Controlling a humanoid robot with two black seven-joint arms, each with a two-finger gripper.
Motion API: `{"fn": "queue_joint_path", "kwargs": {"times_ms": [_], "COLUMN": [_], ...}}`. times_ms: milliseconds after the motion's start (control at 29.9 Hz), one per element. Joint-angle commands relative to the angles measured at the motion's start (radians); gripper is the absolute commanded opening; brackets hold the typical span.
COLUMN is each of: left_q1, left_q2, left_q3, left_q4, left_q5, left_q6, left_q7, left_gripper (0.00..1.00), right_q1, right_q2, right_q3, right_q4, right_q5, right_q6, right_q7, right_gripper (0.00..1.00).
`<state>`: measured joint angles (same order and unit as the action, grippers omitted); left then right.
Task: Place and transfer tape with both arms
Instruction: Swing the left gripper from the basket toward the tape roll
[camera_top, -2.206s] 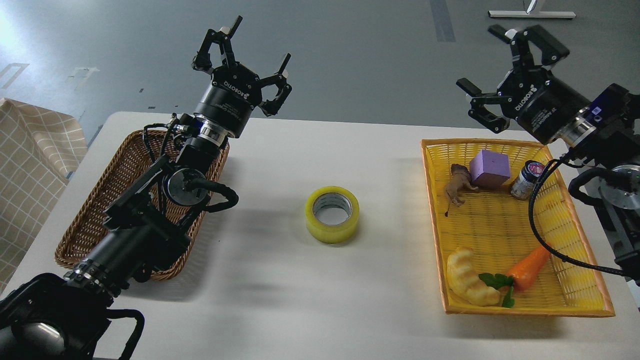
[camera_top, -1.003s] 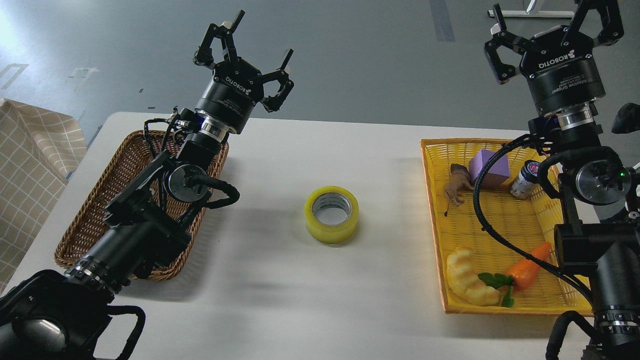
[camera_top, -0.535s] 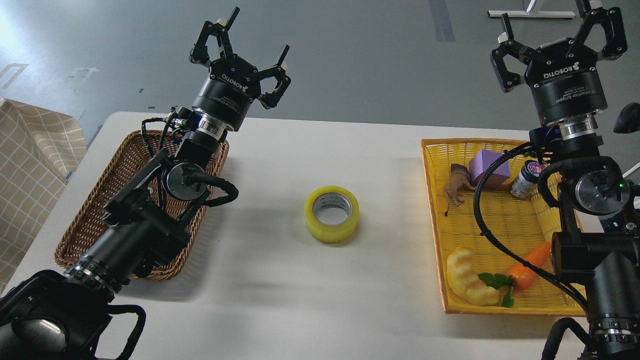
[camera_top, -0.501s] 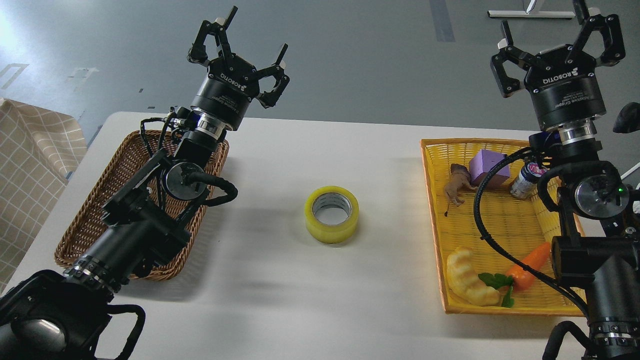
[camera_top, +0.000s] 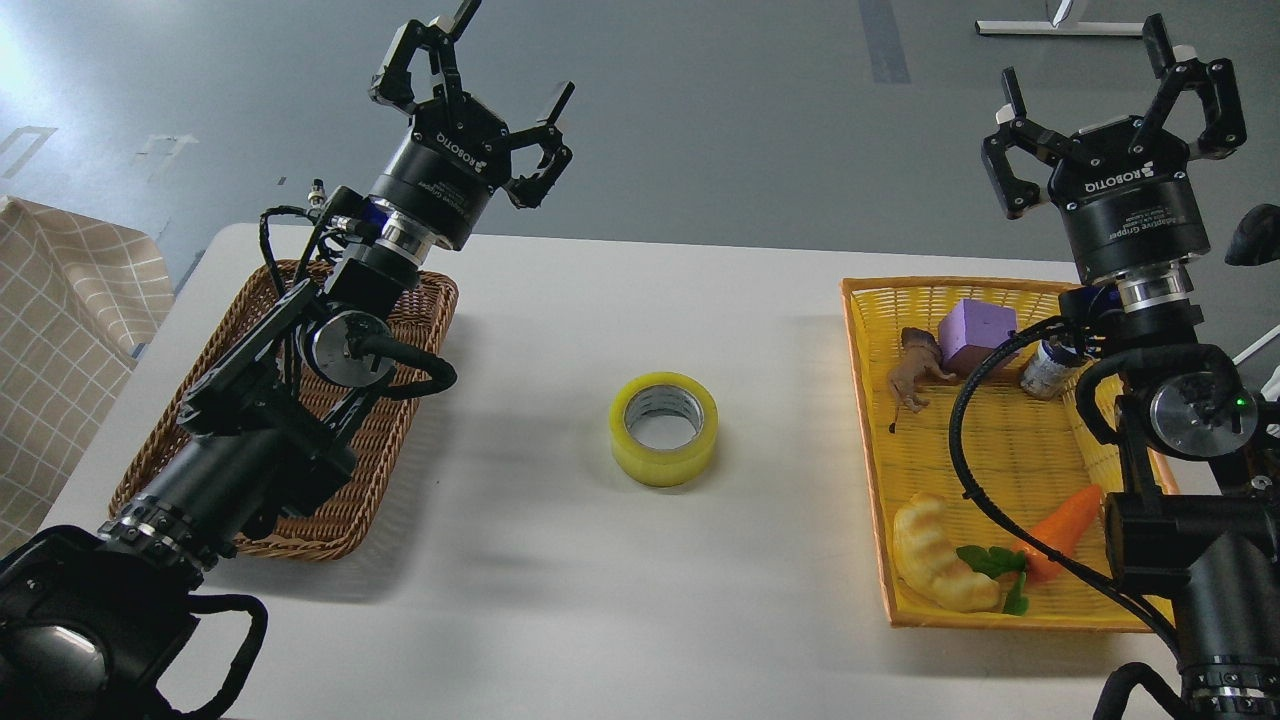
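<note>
The tape (camera_top: 665, 428), a yellowish roll with a grey-white core, lies flat on the white table (camera_top: 600, 600) near its middle, touched by nothing. My left gripper (camera_top: 470, 70) is raised high beyond the table's far left edge, fingers spread open and empty, well left of and beyond the tape. My right gripper (camera_top: 1115, 95) is raised above the far right, over the back of the yellow basket (camera_top: 870, 480), fingers spread open and empty, far right of the tape.
A brown wicker basket (camera_top: 390, 470) lies at the left under my left arm. The yellow basket holds a purple block (camera_top: 975, 335), a toy animal (camera_top: 915, 375), a small jar (camera_top: 1045, 368), a carrot (camera_top: 1060, 530) and a bread piece (camera_top: 935, 565).
My right arm swung from reaching leftward to standing upright, its gripper now pointing up. My left gripper has moved slightly up. The tape has not moved.
</note>
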<state>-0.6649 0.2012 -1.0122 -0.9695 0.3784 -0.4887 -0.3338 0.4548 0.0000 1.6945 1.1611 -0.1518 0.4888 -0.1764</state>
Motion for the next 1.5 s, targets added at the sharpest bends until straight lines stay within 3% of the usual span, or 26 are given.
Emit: {"fn": "queue_joint_path", "kwargs": {"times_ms": [0,267,668,802,835,1003,1237,1370,1470], "left_q1": [0.004,0.011,0.005,0.005,0.004,-0.002,-0.018,-0.025,-0.025], "left_q2": [0.024,0.058,0.216,0.244,0.248,0.274,0.287,0.287,0.288], "left_q3": [0.0,0.001,0.119,0.121,0.121,0.119,0.121,0.127,0.139], "left_q4": [-0.034,-0.115,-0.32,-0.382,-0.387,-0.437,-0.468,-0.486,-0.486], "left_q5": [0.06,0.215,0.379,0.445,0.447,0.462,0.562,0.652,0.738], "left_q6": [0.0,0.004,0.145,0.154,0.154,0.154,0.153,0.15,0.15], "left_q7": [-0.001,-0.001,0.009,0.03,0.042,0.228,0.309,0.387,0.378], "left_gripper": [0.98,0.98,0.98,0.98,0.98,0.98,0.98,0.98,0.98], "right_q1": [-0.004,-0.007,-0.019,-0.027,-0.027,-0.033,-0.033,-0.035,-0.036], "right_q2": [0.0,0.0,0.0,0.0,0.0,0.0,0.0,0.0,0.0], "right_q3": [-0.001,-0.001,-0.003,-0.003,-0.003,-0.004,-0.004,-0.004,-0.006], "right_q4": [0.0,0.0,-0.001,-0.001,-0.001,0.0,0.002,0.0,0.0], "right_q5": [0.0,0.0,0.0,0.0,0.0,0.0,0.0,0.0,0.0], "right_q6": [0.0,0.0,0.0,0.0,0.0,0.0,0.0,0.0,0.0], "right_q7": [0.0,0.0,0.0,0.0,0.0,0.0,0.0,0.0,0.0], "right_gripper": [0.97,0.97,0.98,0.98,0.98,0.98,0.98,0.98,0.98]}}
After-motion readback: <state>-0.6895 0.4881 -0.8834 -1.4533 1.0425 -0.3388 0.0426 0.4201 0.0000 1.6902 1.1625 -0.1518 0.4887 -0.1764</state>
